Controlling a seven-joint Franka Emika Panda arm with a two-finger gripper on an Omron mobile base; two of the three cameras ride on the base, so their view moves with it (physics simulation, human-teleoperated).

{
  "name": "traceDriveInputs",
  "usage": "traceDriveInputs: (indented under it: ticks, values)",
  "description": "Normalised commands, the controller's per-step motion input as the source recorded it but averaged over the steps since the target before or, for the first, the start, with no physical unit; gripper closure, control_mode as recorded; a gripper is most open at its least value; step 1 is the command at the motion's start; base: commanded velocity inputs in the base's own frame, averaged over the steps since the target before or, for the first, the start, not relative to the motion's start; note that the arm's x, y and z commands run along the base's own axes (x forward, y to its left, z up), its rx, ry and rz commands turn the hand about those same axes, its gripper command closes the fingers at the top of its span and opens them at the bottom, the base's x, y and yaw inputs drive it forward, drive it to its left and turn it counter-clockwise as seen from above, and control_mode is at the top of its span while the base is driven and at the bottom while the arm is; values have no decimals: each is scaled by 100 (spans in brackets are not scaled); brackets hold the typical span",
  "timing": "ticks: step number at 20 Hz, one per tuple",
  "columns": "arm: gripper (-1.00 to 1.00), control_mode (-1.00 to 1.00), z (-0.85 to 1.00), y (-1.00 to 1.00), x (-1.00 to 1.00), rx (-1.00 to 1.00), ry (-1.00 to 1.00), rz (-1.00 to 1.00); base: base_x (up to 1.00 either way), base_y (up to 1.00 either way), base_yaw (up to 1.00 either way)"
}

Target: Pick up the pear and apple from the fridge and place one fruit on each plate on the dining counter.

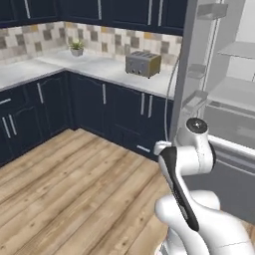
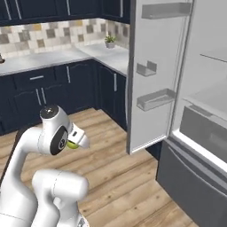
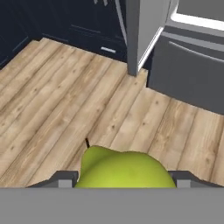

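Yellow-green pear (image 3: 124, 168) sits clamped in the folded arm's gripper (image 3: 124, 178).

No legible text, labels, brand marks, numbers or signs appear on any surface. The fridge (image 2: 159, 75) door and its bins are plain pale grey, unmarked. The toaster (image 1: 143, 63) on the far wall counter (image 1: 99, 67) carries no readable marking. The navy cabinet fronts and the tiled backsplash show pattern only, without characters. The pear (image 3: 124, 168) bears no sticker or print.
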Motion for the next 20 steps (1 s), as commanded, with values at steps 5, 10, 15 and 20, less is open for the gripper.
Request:
traceDriveInputs:
  ticks: [5,10,15,20]
  values:
    - [100,100,0,0,0,0,0,0,-5,0,53]
    - [100,100,0,0,0,0,0,0,-30,0,56]
    - [100,100,0,0,0,0,0,0,-40,0,54]
    - [100,100,0,0,0,0,0,0,-67,-5,48]
